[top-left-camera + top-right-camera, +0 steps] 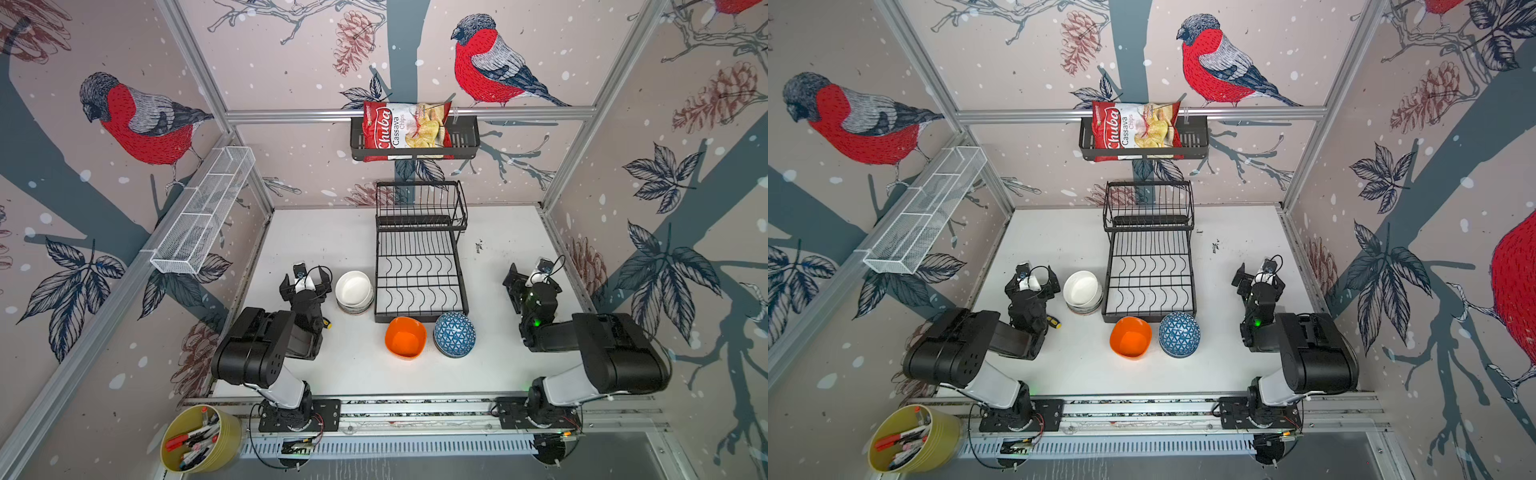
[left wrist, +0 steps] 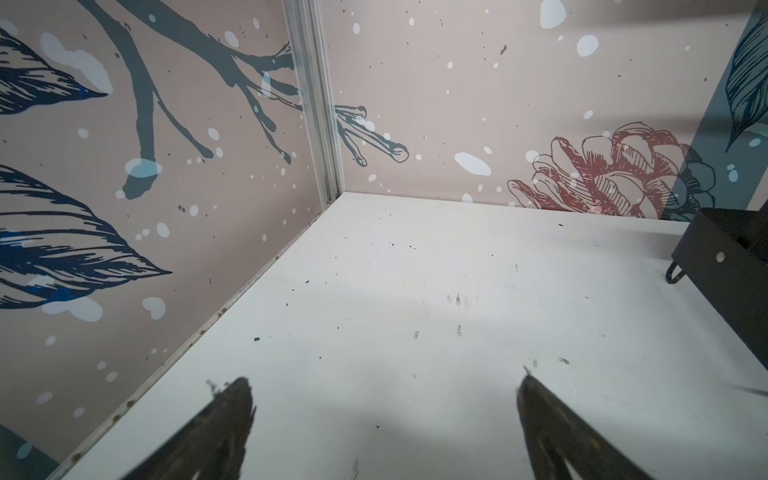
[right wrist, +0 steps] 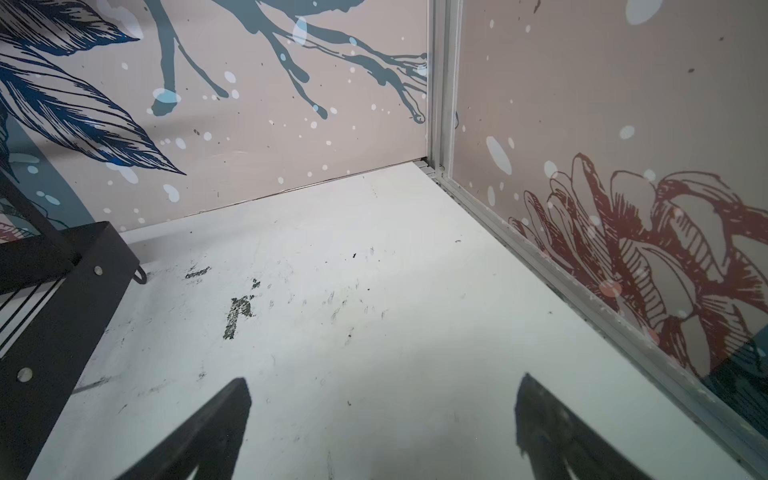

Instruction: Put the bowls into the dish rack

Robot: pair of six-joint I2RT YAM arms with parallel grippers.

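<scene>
Nothing is loaded yet, I think: the dish rack (image 1: 420, 318) shows only bare wires, so every risk is ahead.

Nearest, just in front of the dish rack's near edge, stand the orange bowl (image 1: 405, 337) and the blue bowl (image 1: 454, 334), very close to each other. The blue one stands upright, maybe on top of another bowl; I cannot tell. Its open rim can be pinched, but fingers could slip off and push it into the orange bowl, which is prob. light plastic and slides easily.

A bit further, touching or almost touching the rack's left side, is the white bowl stack (image 1: 354, 291). Taking the top bowl may drag up the one under it, or a finger may hit the rack wall b/c the gap there is so small.

Beside this stack, further left of the rack, the left gripper (image 2: 382, 382) hovers w/ jaws wide apart and holds nothing. The right gripper (image 3: 382, 382), well to the right of the rack, is also wide and empty.

Further in are the rack's curved dividers (image 1: 417, 266). A ceramic bowl let go too high could chip there, or lean over if it does not sit between two wires. At the far end the raised tier (image 1: 420, 203) stands over the rack's back part, so an arm reaching deep could bump it.
</scene>
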